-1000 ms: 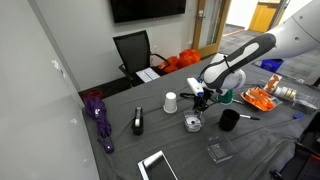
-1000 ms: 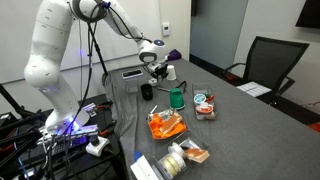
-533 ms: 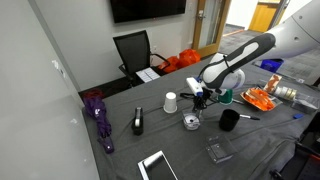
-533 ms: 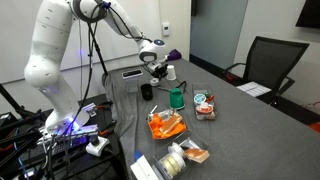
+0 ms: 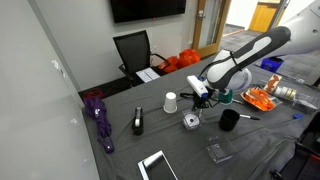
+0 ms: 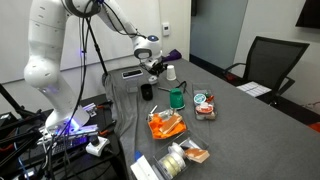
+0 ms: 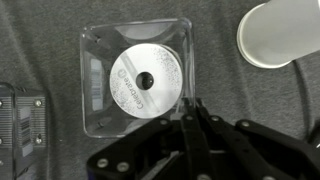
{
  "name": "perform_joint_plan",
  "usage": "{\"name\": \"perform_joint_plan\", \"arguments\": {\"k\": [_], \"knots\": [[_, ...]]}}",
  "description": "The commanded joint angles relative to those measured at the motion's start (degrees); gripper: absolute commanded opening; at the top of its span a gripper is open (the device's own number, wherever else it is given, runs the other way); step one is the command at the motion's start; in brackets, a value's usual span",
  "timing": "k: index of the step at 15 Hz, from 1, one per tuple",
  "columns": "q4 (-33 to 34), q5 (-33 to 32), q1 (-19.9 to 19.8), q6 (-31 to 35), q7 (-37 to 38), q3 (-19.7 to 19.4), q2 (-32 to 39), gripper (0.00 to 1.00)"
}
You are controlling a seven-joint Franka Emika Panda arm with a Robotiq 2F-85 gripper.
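Note:
A clear square case holding a silver disc (image 7: 135,78) fills the middle of the wrist view. My gripper (image 7: 190,112) is shut, its two fingers pinched together on the case's near edge. In an exterior view the gripper (image 5: 199,98) hangs just above the case (image 5: 190,121), which looks tilted over the grey table. In the exterior view from the opposite side the gripper (image 6: 157,68) is beside a white paper cup (image 6: 171,73). That cup also shows in the wrist view (image 7: 278,32), close to the case's corner.
On the grey table (image 5: 120,150) are a white cup (image 5: 170,102), black cup (image 5: 229,119), green cup (image 5: 224,96), black device (image 5: 138,122), purple umbrella (image 5: 98,115), tablet (image 5: 157,166) and orange snack packs (image 5: 262,98). An office chair (image 5: 133,50) stands behind.
The arm has lifted slightly and shifted toward the white cup, and the disc case has come up a little and tilted with the gripper.

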Motion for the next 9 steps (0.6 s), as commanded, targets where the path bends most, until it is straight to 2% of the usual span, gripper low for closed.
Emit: {"name": "perform_joint_plan", "arguments": {"k": [1,2,5,8,9], "knots": [[-9.0,6.5,-3.7,9.1,-12.5,5.8,-6.6,0.01],[-10.5,10.0,-5.2,12.7,-17.6,8.3,-7.3,0.01],[-11.9,18.6,-14.4,22.8,-30.5,21.4,-7.6,0.01],[-8.4,27.4,-23.2,30.0,-43.6,34.3,-5.5,0.01],[-7.2,28.0,-26.6,32.1,-46.5,38.7,-4.5,0.01]]}}
